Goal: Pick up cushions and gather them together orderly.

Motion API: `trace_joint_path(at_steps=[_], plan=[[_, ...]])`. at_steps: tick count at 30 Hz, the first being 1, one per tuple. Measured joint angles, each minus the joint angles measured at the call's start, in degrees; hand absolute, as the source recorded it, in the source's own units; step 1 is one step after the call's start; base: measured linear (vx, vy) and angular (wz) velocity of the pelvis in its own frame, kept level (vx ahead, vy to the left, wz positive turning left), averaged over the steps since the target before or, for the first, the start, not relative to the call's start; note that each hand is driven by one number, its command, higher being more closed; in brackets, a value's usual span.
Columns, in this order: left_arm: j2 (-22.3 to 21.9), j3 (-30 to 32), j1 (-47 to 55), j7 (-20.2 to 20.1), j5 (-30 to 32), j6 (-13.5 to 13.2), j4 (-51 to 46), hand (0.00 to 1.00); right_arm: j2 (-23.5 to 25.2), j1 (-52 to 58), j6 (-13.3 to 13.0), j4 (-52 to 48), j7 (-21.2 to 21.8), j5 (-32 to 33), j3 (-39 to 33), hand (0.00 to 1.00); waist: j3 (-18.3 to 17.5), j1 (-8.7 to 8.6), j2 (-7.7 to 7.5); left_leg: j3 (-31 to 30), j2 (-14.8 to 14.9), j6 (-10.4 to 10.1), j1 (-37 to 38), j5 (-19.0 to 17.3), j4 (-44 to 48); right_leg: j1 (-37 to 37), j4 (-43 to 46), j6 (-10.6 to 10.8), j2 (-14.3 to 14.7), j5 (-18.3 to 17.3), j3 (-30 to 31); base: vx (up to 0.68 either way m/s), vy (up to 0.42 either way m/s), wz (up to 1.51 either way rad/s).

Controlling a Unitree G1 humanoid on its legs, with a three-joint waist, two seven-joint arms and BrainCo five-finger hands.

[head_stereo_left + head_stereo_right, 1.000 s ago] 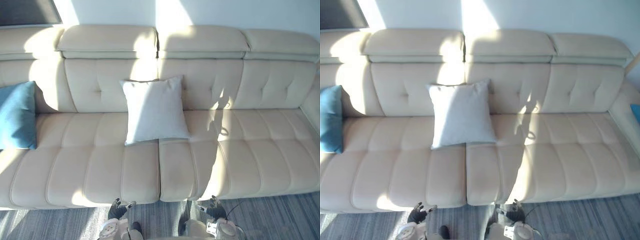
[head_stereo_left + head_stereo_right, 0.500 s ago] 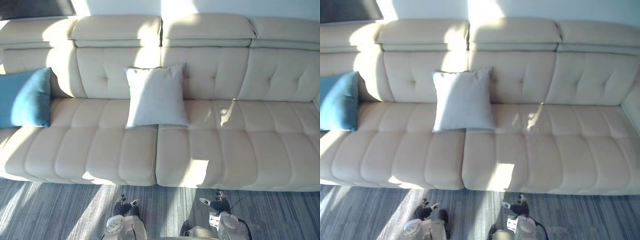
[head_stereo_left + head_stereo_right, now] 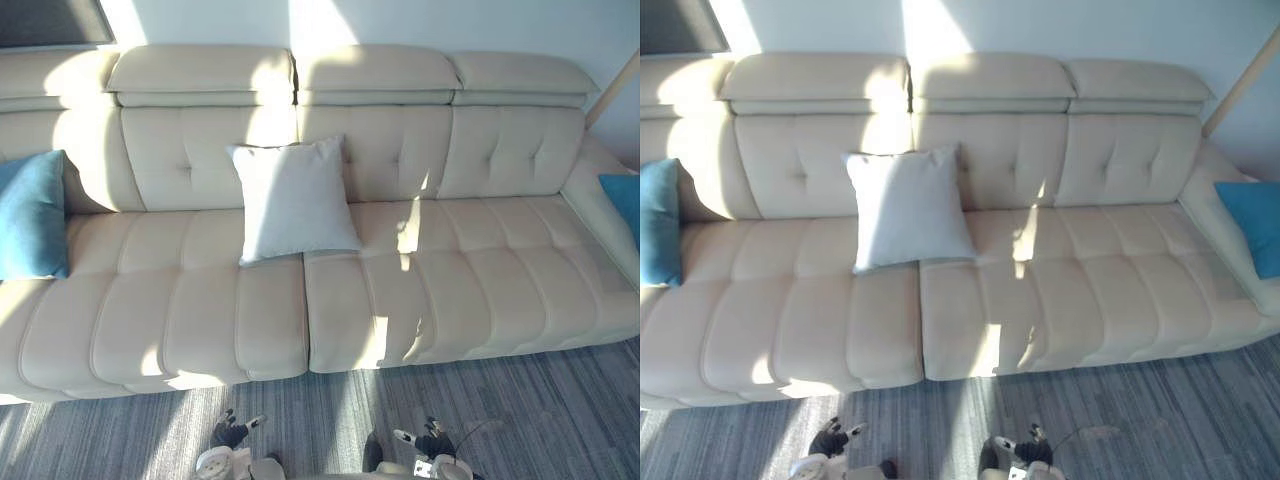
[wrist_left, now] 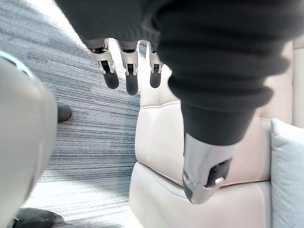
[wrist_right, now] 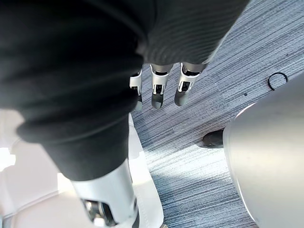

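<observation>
**Three cushions spread along the sofa, both robot hands empty**

The left blue cushion (image 3: 32, 215) stood upright at the left end of the sofa (image 3: 420, 290), leaning on the backrest and partly cut off by the edge of my view. My left robot hand (image 3: 231, 432) hung in front of the sofa above the floor (image 3: 560, 400), fingers straight and apart from the thumb, holding nothing. The pale cushion (image 3: 293, 198) leaned against the sofa's middle backrest, its lower edge on the seat. My right robot hand (image 3: 427, 440) hung in front of the sofa as well, fingers relaxed and empty. The right blue cushion (image 3: 1252, 222) lay at the sofa's right end, only partly visible.

I judged reach to be the main hazard. The left blue and pale cushions sat toward the back of the sofa and both hands were clear of its front edge, so leaning in could leave me grabbing only a corner. A soft cushion pinched that way would likely sag, swing and slip to the floor. The blue ones lay at opposite ends of the sofa, so bringing either to the middle meant a long carry on which a loose hold could fail. Setting one down carelessly could knock the pale cushion flat, making a heap rather than a row.
</observation>
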Motion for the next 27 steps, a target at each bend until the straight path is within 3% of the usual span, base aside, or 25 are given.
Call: trace_joint_path(at_steps=[5,6,7,8,9,10,12,14,15,17,18,19,20,21,22,25,26,27], plan=[[0.0,0.0,-0.8,-0.1,0.3,0.9,0.3,0.0,-1.0,-2.0,0.3,1.2,0.2,0.0,0.1,0.0,0.5,-0.53,0.89,5.2,1.5,-0.1,1.9,-0.2,-0.2,-3.2,-1.2,-1.5,3.1,3.2,8.0,0.15,-0.016,-1.12],[0.0,0.1,-1.3,-0.1,0.3,0.9,0.3,0.0,-1.2,-2.4,0.3,1.3,0.2,0.0,0.2,0.0,0.4,-0.61,1.1,6.7,2.1,-0.1,2.2,-0.2,-0.9,-4.3,-1.8,-1.9,4.0,4.8,7.1,0.08,-0.046,-1.44],[0.0,0.5,-2.2,0.0,0.3,0.9,0.3,0.0,-1.6,-3.2,0.3,1.4,0.2,0.0,0.2,0.0,0.8,-0.65,1.77,9.1,3.4,-0.1,2.6,-0.2,-1.2,-5.2,-3.0,-4.0,5.3,7.3,2.3,0.08,-0.081,-1.44],[-0.1,0.5,-2.7,0.0,0.3,0.9,0.2,0.0,-2.0,-3.9,0.4,1.7,0.2,0.0,0.2,0.0,1.3,-0.9,2.34,11.6,4.6,-0.1,3.2,-0.2,-1.4,-6.0,-3.0,-5.9,5.5,7.3,-3.6,0.08,-0.128,-1.44],[0.2,0.5,-3.0,0.0,0.3,0.9,0.0,0.0,-2.5,-4.7,0.7,1.8,0.2,0.0,0.1,0.0,1.6,-1.28,2.27,14.6,4.5,-0.1,4.5,-0.2,-1.5,-6.8,-0.6,-9.7,4.7,3.8,-15.7,0.06,-0.171,-1.22],[0.0,0.4,-3.1,0.0,0.3,0.9,-0.2,0.0,-3.3,-4.7,0.9,2.0,0.1,0.0,0.1,0.0,1.7,-1.38,2.52,16.6,4.6,-0.1,6.1,-0.2,-1.6,-6.8,1.5,-10.7,3.7,1.2,-22.1,0.03,-0.123,-1.0],[0.0,0.4,-3.0,0.0,0.3,0.9,-0.3,0.0,-4.2,-4.1,0.9,1.8,0.1,0.0,0.0,0.0,2.0,-1.58,3.16,18.6,5.0,-0.4,8.8,-0.4,-1.1,-6.4,6.1,-11.3,3.0,-1.0,-27.0,0.12,-0.14,-1.0],[0.0,0.4,-3.0,-0.1,0.3,0.8,-0.3,0.0,-4.8,-3.9,0.9,1.8,0.1,0.0,-0.1,0.0,2.4,-1.73,4.13,18.9,6.3,-1.3,9.1,-1.0,3.1,-6.2,7.7,-10.9,4.0,-3.0,-24.2,0.16,-0.15,-0.84],[-0.3,0.1,-3.0,-0.2,0.7,0.9,-0.2,0.0,-4.7,-3.3,0.9,1.8,0.1,0.0,-0.4,0.0,2.4,-1.9,4.26,17.9,9.0,-1.3,6.3,-0.9,12.8,-6.0,8.5,-11.1,4.6,-4.7,-22.7,0.14,-0.161,-0.59],[-1.2,0.0,-2.9,-0.5,1.4,0.9,-0.1,0.0,-5.2,-2.4,0.9,1.2,0.0,0.0,-0.4,0.0,3.8,-2.15,5.31,12.3,13.9,3.5,-0.1,0.9,31.3,-3.7,9.7,-12.2,7.1,-7.3,-19.4,0.17,-0.135,-0.68],[-1.4,0.0,-2.6,-0.5,1.4,1.0,-0.1,0.0,-5.1,-2.5,1.0,1.2,0.0,0.0,-0.4,0.0,4.0,-1.91,5.22,10.5,13.7,3.7,-1.1,-0.3,33.8,-3.4,10.4,-12.6,7.5,-8.0,-18.2,0.2,-0.047,-1.19],[-1.6,0.3,-1.8,-0.6,1.3,0.8,-1.0,0.0,-5.2,-3.0,1.0,1.0,-0.4,0.1,-0.6,0.0,4.6,-1.48,4.61,4.4,10.3,1.3,-4.0,-4.2,37.1,-2.2,11.7,-13.3,8.1,-9.4,-14.1,0.15,-0.013,-1.14],[-1.4,0.2,-1.6,-0.5,1.3,0.9,-1.1,0.0,-5.2,-3.2,1.0,1.1,-0.4,0.1,-0.8,0.0,4.7,-1.26,4.41,3.4,9.3,0.8,-4.5,-4.7,36.7,-1.8,11.9,-13.4,8.1,-9.6,-13.0,0.24,-0.012,-1.67],[-1.3,-0.2,-1.3,-0.5,1.3,0.8,-1.6,0.0,-5.1,-3.9,1.0,1.2,-0.7,0.1,-1.1,0.0,5.4,-0.95,3.61,0.7,6.1,0.6,-6.7,-6.2,33.9,-0.7,12.2,-13.3,8.5,-10.1,-9.1,0.26,0.037,-1.42],[-1.3,-0.2,-1.4,-0.5,1.3,0.7,-1.6,0.0,-5.1,-4.1,1.0,0.9,-0.9,0.1,-1.6,0.0,5.5,-0.94,3.81,-2.0,3.8,0.5,-9.0,-6.9,30.8,0.1,12.1,-13.0,8.6,-10.4,-6.4,0.22,0.038,-1.43],[-2.3,0.4,-1.1,-0.4,1.3,0.6,-2.8,0.0,-5.2,-4.9,1.0,0.6,-1.4,0.1,-2.0,0.0,5.6,-0.28,4.04,-8.0,-0.4,0.0,-12.4,-6.8,22.3,0.8,12.2,-12.1,9.5,-10.7,1.0,0.22,0.104,-1.46],[-2.4,0.3,-1.0,-0.4,1.3,0.7,-2.7,0.0,-5.3,-5.2,1.0,0.8,-1.6,0.1,-2.0,0.0,5.5,0.64,4.5,-15.1,-3.0,-2.2,-12.5,-5.5,15.5,0.8,11.9,-10.9,10.4,-10.5,4.6,0.24,0.171,-1.63],[-2.6,0.3,-0.9,-0.4,1.3,0.6,-2.7,0.0,-5.3,-5.1,1.0,0.9,-1.8,0.0,-1.9,0.0,5.2,1.39,5.08,-19.8,-3.7,-2.7,-12.0,-4.2,10.8,1.0,12.1,-10.5,11.6,-11.3,7.5,0.31,0.252,-2.12]])
